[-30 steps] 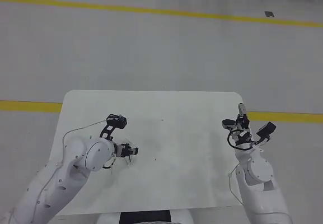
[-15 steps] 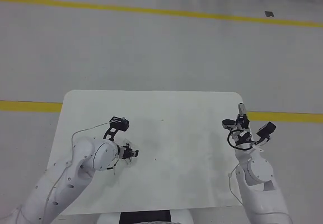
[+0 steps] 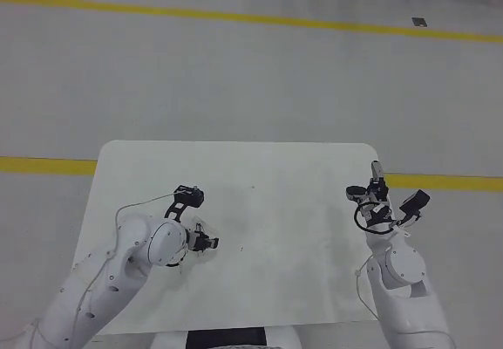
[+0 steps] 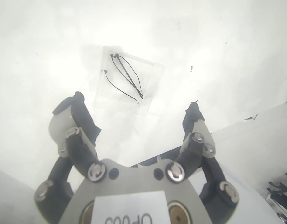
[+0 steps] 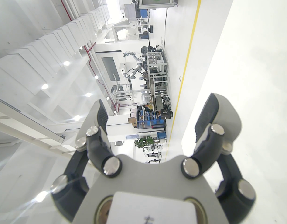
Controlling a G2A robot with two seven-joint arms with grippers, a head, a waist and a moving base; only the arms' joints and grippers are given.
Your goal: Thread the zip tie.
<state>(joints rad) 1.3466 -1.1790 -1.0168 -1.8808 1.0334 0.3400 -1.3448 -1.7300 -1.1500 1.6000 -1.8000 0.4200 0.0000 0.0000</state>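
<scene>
Left wrist view first: the left tool (image 4: pixel 135 104) hangs over the white desk (image 4: pixel 204 24), black-padded fingers spread wide, nothing between them. Just ahead of those tips sits a clear square plastic tray (image 4: pixel 157 71), and inside it lie a few thin black zip ties (image 4: pixel 124 80), loose and untouched. Over at the desk's right edge, the right tool (image 5: pixel 156 101) is raised, its fingers spread apart too, gripping nothing.
</scene>
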